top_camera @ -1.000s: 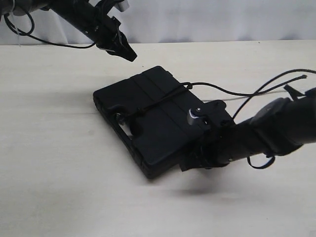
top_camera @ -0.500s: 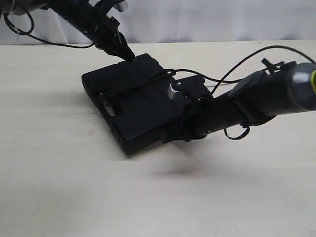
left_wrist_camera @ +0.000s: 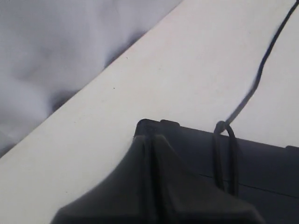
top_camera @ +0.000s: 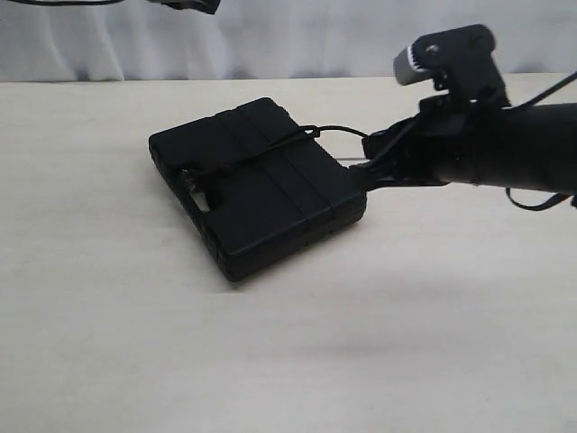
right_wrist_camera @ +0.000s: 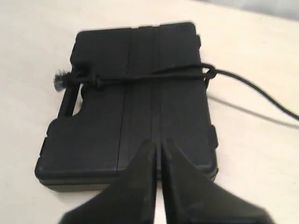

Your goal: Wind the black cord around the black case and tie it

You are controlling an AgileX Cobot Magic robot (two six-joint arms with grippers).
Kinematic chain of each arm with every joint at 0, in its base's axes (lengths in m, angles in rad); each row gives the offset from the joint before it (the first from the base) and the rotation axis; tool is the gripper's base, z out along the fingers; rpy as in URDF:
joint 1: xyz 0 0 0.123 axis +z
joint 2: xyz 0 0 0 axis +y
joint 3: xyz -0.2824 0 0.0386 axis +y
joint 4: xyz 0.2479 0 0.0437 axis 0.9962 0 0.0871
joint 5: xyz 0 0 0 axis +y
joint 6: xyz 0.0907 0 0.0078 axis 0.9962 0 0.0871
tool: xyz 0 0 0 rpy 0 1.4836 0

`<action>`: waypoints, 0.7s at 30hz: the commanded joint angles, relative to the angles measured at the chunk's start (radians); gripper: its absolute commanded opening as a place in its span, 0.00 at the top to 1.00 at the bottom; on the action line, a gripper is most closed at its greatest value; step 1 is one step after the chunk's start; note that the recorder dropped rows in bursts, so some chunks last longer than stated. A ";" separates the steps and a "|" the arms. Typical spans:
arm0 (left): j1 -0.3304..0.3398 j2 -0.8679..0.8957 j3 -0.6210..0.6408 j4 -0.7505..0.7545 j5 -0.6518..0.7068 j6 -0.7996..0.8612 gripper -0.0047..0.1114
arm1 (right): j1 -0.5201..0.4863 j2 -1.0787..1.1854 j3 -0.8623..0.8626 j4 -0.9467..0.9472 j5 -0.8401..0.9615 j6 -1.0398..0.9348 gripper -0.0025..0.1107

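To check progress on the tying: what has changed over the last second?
The black case slid toward the left of the exterior view, then stopped. The left pincer rose away from its far corner, almost out of that view. The right pincer rose from low beside the case's right side. Both stayed shut; the black cord stayed across the case.

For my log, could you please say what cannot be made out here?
- Cord under the case: hidden by the case in every view.
- Cord's trailing end: cut off by the right wrist view's edge.
- Knot: blurred in right wrist view, tiny in exterior view.
- Left gripper: mostly beyond the exterior view's top edge.
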 commanded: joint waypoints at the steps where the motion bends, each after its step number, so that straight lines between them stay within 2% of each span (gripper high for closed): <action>1: 0.001 -0.106 0.140 -0.002 -0.142 -0.018 0.96 | -0.005 -0.148 0.065 -0.003 -0.080 0.005 0.94; 7: 0.001 -0.301 0.411 -0.013 -0.453 -0.018 0.96 | -0.005 -0.362 0.146 0.001 -0.197 0.005 0.94; 14: -0.001 -0.532 0.722 -0.087 -0.864 -0.020 0.96 | -0.005 -0.601 0.193 0.001 -0.210 0.005 0.94; 18: -0.001 -0.639 0.861 -0.088 -0.988 -0.022 0.96 | -0.005 -0.713 0.195 0.001 -0.196 0.005 0.94; 21: -0.001 -0.704 0.936 -0.091 -1.015 -0.052 0.96 | -0.005 -0.773 0.195 0.019 -0.190 0.005 0.94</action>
